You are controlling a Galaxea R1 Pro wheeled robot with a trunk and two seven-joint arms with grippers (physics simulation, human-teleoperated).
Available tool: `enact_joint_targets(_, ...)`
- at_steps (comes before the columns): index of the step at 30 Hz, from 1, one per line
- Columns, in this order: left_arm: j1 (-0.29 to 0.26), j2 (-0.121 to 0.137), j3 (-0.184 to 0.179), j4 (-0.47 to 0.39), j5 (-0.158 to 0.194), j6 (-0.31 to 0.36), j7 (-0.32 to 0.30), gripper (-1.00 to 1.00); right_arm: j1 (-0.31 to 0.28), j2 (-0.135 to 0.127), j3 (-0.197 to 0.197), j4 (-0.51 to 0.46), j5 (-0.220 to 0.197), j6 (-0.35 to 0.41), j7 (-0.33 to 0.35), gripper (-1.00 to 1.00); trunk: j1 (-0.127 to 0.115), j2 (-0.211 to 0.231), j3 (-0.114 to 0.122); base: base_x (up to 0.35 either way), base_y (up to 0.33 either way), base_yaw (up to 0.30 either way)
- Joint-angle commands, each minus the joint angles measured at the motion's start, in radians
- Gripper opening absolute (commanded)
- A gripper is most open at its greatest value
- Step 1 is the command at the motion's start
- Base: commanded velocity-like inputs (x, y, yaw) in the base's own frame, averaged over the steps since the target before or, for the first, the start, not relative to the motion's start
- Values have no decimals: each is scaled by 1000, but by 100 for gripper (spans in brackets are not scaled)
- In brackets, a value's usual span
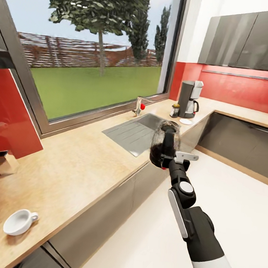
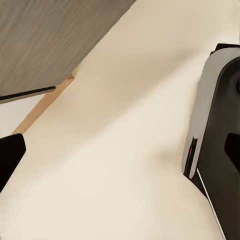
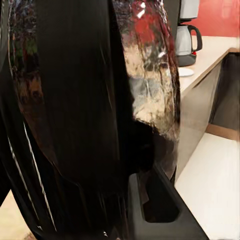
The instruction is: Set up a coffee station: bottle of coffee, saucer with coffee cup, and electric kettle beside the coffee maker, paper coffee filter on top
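The right gripper's fingers are hidden behind the electric kettle (image 1: pixel 164 146), so their grip cannot be confirmed. The coffee maker (image 3: pixel 186 31) is cut off by the right wrist picture's top edge. The bottle of coffee (image 1: pixel 175 110) is too small for its label to be read.

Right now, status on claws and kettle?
Right claw shut on electric kettle, carried beside the countertop. Left claw unseen. Coffee maker ahead; nothing blocking.

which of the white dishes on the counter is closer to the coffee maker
The saucer, the flat white plate lying right by the coffee maker at the far end of the countertop. The coffee cup, with its side handle, sits at the near end, far from the machine.
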Motion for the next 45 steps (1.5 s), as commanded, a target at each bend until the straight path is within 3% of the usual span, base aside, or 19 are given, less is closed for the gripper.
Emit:
enact_joint_targets(1,-1,0,7,1,-11,-4,3,100,-1,0,2,-1,-6,3,-8,-100,1,-2,-2,0,0,-280)
enact_joint_targets(17,-1,-3,7,1,-11,-4,2,100,-1,-20,2,-1,-7,1,-9,-100,1,-2,-2,0,0,-280)
enact_joint_targets(20,-1,-3,8,1,-11,-4,2,100,-1,-20,-55,0,-8,2,-8,-100,1,-2,-2,0,0,-280)
enact_joint_targets(22,0,-3,7,1,-11,-4,2,100,-1,-20,-68,0,-9,2,-7,-100,1,-2,-2,43,0,-280)
enact_joint_targets(45,0,-5,7,1,-11,-2,-6,100,-1,-19,-73,3,-9,3,-7,-100,1,-2,-2,278,-112,-280)
